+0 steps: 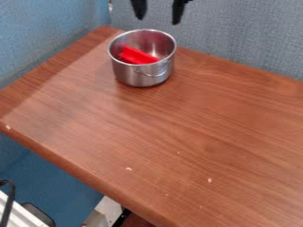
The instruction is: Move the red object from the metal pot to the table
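Blue wall (249,35) behind table (178,133); fingers (140,11) spread above metal pot (143,58).

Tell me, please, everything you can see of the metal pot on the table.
The metal pot is a round, shiny silver vessel with straight sides and an open top, standing upright near the far edge of the brown wooden table. Its polished wall mirrors the wood. Inside lies the red object, slanted against the left of the interior. The gripper hangs above its far rim, fingers apart, not touching it. A thin wire handle can be made out on its near side.

Blue textured wall (254,35) behind
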Controlling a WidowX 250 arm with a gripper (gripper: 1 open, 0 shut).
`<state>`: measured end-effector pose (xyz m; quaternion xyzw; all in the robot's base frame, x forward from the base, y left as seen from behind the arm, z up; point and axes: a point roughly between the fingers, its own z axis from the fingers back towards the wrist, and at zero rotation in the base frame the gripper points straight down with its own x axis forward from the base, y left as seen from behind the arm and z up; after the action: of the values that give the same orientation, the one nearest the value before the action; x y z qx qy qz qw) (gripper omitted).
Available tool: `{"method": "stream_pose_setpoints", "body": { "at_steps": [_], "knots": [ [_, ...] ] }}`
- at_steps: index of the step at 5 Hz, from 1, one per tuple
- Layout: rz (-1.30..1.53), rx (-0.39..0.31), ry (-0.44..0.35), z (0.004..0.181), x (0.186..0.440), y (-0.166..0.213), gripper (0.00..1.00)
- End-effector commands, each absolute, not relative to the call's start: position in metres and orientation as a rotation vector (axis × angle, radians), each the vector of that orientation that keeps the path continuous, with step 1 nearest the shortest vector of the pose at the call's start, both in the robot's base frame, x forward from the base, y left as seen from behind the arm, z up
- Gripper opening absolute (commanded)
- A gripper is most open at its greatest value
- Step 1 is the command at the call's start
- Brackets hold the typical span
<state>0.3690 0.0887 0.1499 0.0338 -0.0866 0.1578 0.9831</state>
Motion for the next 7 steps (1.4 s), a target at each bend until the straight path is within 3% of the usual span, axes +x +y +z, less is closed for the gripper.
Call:
{"method": "stream_pose_setpoints", "body": {
  "at_steps": [1, 3, 7],
  "knots": [
    [0.308, 0.078, -0.230, 0.163, 0.368, 0.095, 1.00],
    [0.274, 0.075, -0.225, 0.137, 0.366, 0.084, 1.00],
    [0.394, 0.101, -0.152, 0.116, 0.353, 0.103, 1.00]
  ]
}}
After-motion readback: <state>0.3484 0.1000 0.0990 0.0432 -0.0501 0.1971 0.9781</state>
